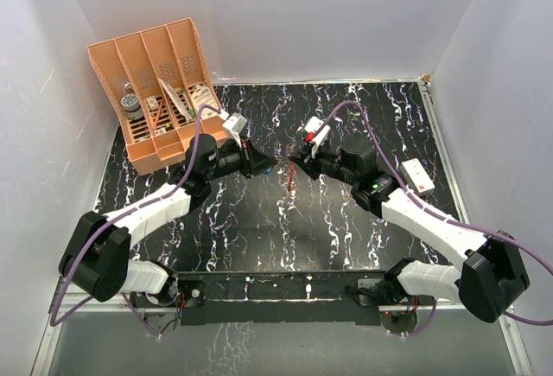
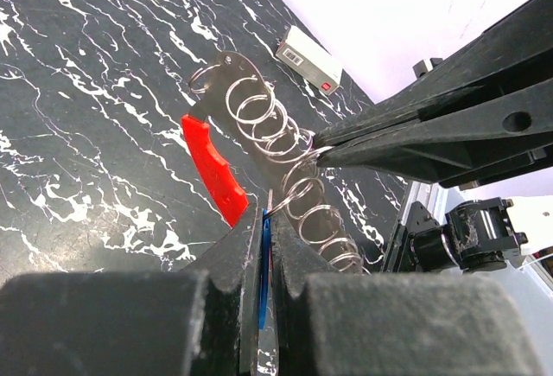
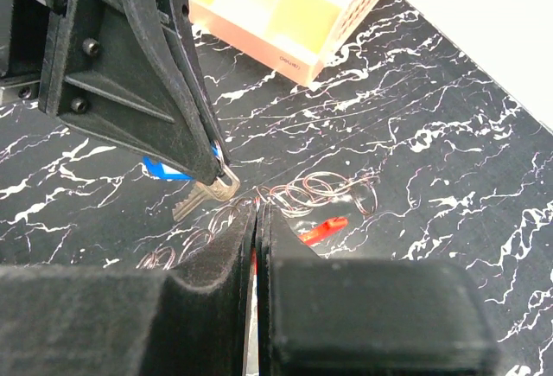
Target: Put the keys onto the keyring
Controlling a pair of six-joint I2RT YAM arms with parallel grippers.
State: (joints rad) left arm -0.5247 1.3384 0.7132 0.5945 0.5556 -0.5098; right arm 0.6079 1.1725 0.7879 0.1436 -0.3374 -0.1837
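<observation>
Key (image 3: 200, 200) pinched in left fingers (image 2: 226, 262) — keyring (image 2: 216, 168) in right fingers (image 2: 415, 134), alongside.

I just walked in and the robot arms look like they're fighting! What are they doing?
They're working together. The left gripper is shut on the key, its metal head at the fingertips. The right gripper is shut on the keyring, holding its wire loops in the air, red side dangling. The key is right by the loops; I can't tell whether it's on yet.

White-and-black arms (image 1: 160, 206), purple cables (image 1: 350, 104), black wedge jaws, recessed screw heads (image 3: 91, 46).
</observation>
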